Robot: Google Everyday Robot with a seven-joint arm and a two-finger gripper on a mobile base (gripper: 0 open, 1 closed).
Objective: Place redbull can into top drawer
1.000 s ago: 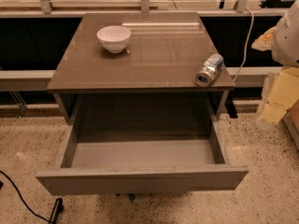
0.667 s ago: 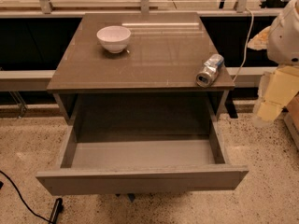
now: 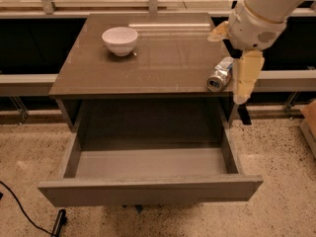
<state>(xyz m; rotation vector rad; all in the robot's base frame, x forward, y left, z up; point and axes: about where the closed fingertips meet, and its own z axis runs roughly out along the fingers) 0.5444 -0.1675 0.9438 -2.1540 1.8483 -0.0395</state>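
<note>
The redbull can [image 3: 219,74] lies on its side at the front right edge of the brown cabinet top [image 3: 163,58], its round silver end facing the front. The top drawer [image 3: 148,191] is pulled fully out below it, and its grey inside is empty. My gripper [image 3: 232,63] hangs from the white arm at the upper right, right beside and above the can. Its cream fingers [image 3: 247,75] are spread open and hold nothing; one points down just right of the can.
A white bowl [image 3: 120,39] stands at the back left of the cabinet top. A black cable [image 3: 19,206] runs over the speckled floor at the lower left. A cardboard box [image 3: 310,122] sits at the right edge. A rail runs behind the cabinet.
My arm and gripper have moved left from the right edge of the view, up to the can. The can, bowl and drawer have not moved.
</note>
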